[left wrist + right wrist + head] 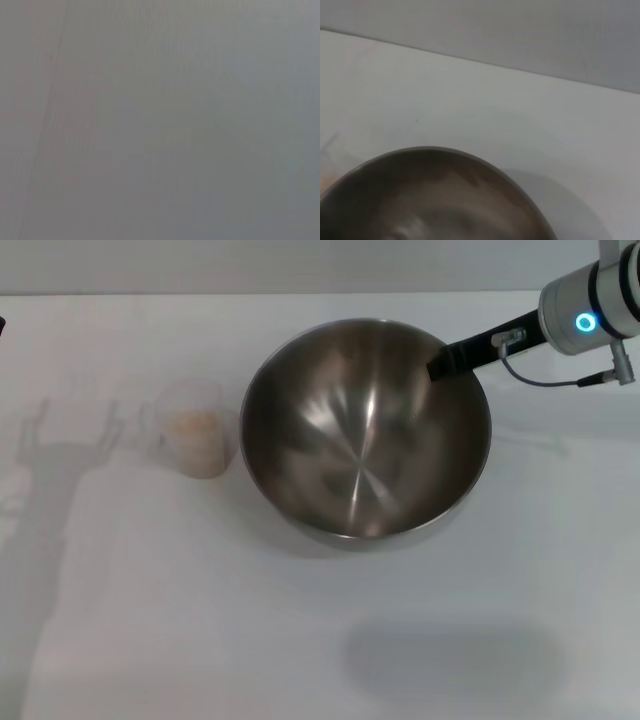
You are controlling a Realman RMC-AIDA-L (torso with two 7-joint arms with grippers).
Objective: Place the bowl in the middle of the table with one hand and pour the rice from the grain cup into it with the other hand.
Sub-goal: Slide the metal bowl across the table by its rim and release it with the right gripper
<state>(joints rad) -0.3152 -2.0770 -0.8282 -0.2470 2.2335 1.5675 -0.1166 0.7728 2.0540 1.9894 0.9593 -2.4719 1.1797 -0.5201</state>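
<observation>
While the bowl (365, 430) sits mid-table, right hand (447, 358) over its far-right rim, grip state indiscernible. Grain cup (195, 428) with rice (196, 423) stands just beside, leftward. Advice: release gently, without dragging the bowl.

Right arm (590, 305) reaches in from far right; right end effector (447, 360) angled down-left.

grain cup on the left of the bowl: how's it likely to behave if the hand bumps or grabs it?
The grain cup looks small, clear and thin-walled, so probably light and easy to shove or tip. It stands upright on the table with rice inside, so tipping it would likely spill grains. The smooth plastic may be slippery to grip.
</observation>
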